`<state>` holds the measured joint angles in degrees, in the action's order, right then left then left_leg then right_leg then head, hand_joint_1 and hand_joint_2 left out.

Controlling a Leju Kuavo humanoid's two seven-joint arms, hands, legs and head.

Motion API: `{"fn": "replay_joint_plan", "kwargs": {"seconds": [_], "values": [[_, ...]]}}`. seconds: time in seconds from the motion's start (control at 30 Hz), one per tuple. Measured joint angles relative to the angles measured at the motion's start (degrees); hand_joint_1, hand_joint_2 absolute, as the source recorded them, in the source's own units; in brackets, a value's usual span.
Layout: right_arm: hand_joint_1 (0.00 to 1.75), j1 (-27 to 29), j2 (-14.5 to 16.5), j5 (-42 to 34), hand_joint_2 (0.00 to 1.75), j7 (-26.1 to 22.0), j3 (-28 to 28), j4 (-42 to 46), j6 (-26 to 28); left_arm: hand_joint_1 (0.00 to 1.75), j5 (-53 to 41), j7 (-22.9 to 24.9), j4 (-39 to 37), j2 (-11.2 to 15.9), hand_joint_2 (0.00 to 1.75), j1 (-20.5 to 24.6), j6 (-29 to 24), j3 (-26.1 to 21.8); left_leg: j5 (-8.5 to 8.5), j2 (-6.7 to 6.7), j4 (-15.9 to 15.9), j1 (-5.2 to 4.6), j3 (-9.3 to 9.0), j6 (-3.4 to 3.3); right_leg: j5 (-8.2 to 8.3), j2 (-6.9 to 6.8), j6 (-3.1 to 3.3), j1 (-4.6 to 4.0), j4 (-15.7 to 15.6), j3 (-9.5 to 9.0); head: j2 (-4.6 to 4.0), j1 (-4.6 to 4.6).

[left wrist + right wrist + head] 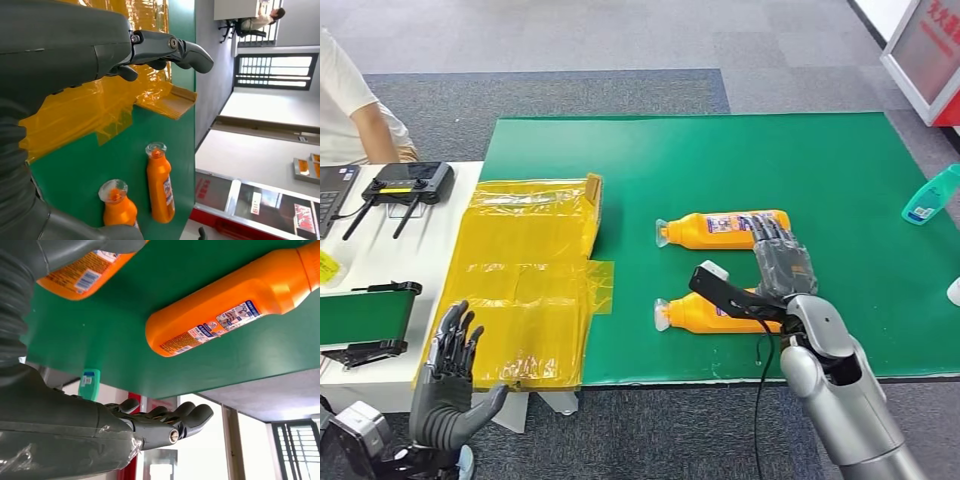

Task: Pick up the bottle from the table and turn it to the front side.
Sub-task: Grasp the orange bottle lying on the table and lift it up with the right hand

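Note:
Two orange bottles with white caps lie on their sides on the green mat (848, 300), caps pointing left. The far bottle (724, 229) (160, 182) (226, 305) shows a printed label. The near bottle (697, 313) (117, 205) (79, 272) is partly hidden by my right wrist. My right hand (782, 262) (166, 420) hovers flat over the base ends of both bottles, fingers straight, holding nothing. My left hand (452, 375) (113, 45) is raised off the table's front left corner, fingers spread and empty.
A flattened cardboard piece wrapped in yellow tape covers the mat's left part. A teal bottle (930, 195) stands at the far right. On the white table to the left sit a black controller (409, 183) and a green tray (365, 315); a person's arm (373, 130) is beside them.

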<state>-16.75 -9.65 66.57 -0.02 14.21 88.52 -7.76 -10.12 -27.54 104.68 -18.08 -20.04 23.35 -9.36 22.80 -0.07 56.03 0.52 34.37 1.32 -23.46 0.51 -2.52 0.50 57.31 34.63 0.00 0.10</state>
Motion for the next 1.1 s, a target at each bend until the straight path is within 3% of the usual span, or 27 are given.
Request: {"fn": "replay_joint_plan", "kwargs": {"seconds": [0.23,0.5,0.77,1.0,1.1], "values": [[0.0,-4.75,-2.71,-2.82,1.75,1.6,4.46,-3.99,-2.26,0.0,0.78,-0.34,-1.02,0.26,1.75,0.74,-0.08,-0.1,-0.05,-0.01,0.01,-0.01,0.01,-0.02,0.02,-0.01,0.01,0.01,0.0,0.01,0.0,0.0],[0.0,-5.3,-12.61,-8.23,1.75,2.11,6.29,-3.52,-6.69,0.0,1.44,-0.84,-1.16,0.22,1.75,0.71,0.91,-0.75,0.01,-0.03,0.02,-0.12,0.04,-0.12,0.01,-0.04,-0.04,0.12,-0.03,0.01,0.0,0.01],[0.0,-1.36,-25.61,-17.33,1.75,3.33,5.14,2.93,-11.94,0.0,1.6,-0.86,-1.16,-0.08,1.75,0.43,1.85,-2.61,0.05,-0.04,0.03,-0.17,0.08,-0.17,0.01,-0.03,-0.09,0.17,-0.04,0.02,0.0,0.02],[0.0,0.2,-31.69,-19.71,1.75,4.24,4.65,6.12,-13.84,0.0,1.62,-0.87,-1.16,-0.23,1.75,0.35,2.04,-3.27,0.03,-0.03,0.03,-0.17,0.07,-0.18,0.01,-0.03,-0.1,0.17,-0.04,0.02,0.0,0.02],[0.0,1.05,-32.52,-19.65,1.75,4.17,4.89,6.52,-13.62,0.0,1.59,-0.86,-1.16,-0.24,1.75,0.41,2.32,-3.39,0.03,-0.02,0.02,-0.17,0.07,-0.17,0.02,-0.01,-0.1,0.17,-0.04,0.02,0.0,0.01]]}}
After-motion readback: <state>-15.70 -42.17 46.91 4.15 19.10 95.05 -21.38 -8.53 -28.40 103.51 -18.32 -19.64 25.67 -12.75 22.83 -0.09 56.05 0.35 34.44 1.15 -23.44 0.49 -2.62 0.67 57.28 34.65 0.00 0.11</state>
